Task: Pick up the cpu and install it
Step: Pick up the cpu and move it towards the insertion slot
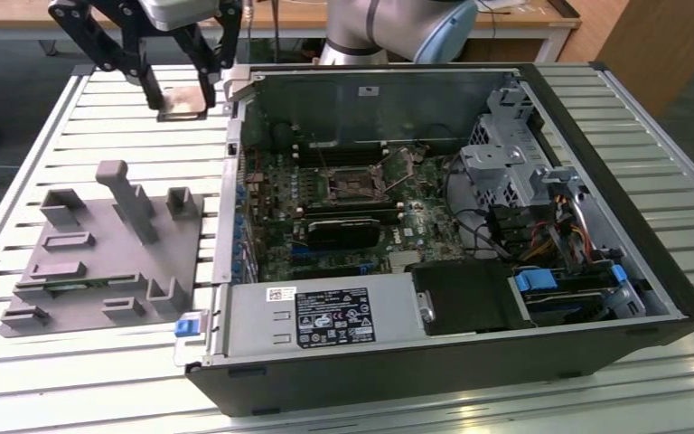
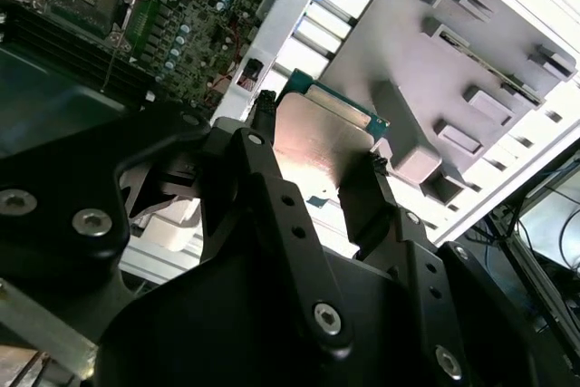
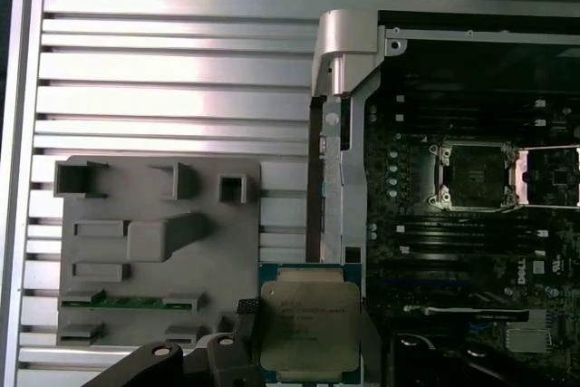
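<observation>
While it hangs over the slatted table [image 1: 82, 127] beside the open computer case [image 1: 444, 372], I see my gripper [image 1: 183, 98] clamped on the cpu [image 3: 308, 328].

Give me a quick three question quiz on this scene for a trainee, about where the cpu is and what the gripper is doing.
1. True or false: the cpu sits in the motherboard socket.
2. The gripper is: A open and empty; B shut on the cpu; C shut on a cable.
3. Fill in: in the exterior view, the held cpu is toward that view's ____ of the computer case.
Key: 1 false; 2 B; 3 left.
</observation>
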Controlling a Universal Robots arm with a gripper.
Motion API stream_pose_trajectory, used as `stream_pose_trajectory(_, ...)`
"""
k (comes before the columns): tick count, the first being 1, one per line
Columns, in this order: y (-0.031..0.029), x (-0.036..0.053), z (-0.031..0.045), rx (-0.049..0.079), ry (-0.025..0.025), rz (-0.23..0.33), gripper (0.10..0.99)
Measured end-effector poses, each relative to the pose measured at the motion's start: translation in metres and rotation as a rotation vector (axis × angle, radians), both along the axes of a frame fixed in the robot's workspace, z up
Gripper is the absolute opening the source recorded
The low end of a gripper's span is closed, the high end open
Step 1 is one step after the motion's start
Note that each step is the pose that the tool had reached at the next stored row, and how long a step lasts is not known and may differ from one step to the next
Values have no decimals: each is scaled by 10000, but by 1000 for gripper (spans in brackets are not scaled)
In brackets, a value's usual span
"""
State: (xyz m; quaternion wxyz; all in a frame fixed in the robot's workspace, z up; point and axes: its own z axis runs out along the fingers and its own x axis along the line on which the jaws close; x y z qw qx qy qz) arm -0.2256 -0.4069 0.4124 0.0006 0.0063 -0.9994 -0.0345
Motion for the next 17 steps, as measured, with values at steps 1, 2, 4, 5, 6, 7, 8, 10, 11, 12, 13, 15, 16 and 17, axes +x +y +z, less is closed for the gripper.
stream_pose_trajectory(1, 1, 13, 0, 0, 0, 0, 533)
stream_pose_trajectory(2, 1, 26, 0, 0, 0, 1, 533)
stream_pose_trajectory(4, 2, 51, 0, -1, 0, 1, 533)
stream_pose_trajectory(5, 2, 62, 0, 0, 0, 0, 533)
stream_pose_trajectory(6, 2, 72, 0, 0, 0, 0, 533)
stream_pose_trajectory(7, 3, 81, 0, 1, -1, 0, 533)
stream_pose_trajectory(8, 3, 91, 0, 0, 0, 0, 533)
stream_pose_trajectory(10, 4, 112, 0, 1, -1, 0, 533)
stream_pose_trajectory(11, 4, 123, 0, 0, 0, 0, 533)
stream_pose_trajectory(12, 5, 133, 0, 0, 0, -1, 533)
stream_pose_trajectory(13, 5, 145, 0, 0, 0, -1, 533)
stream_pose_trajectory(15, 6, 166, 0, 0, 0, 0, 533)
stream_pose_trajectory(16, 7, 177, 0, 0, 0, 0, 533)
stream_pose_trajectory(17, 7, 188, 0, 0, 0, 1, 533)
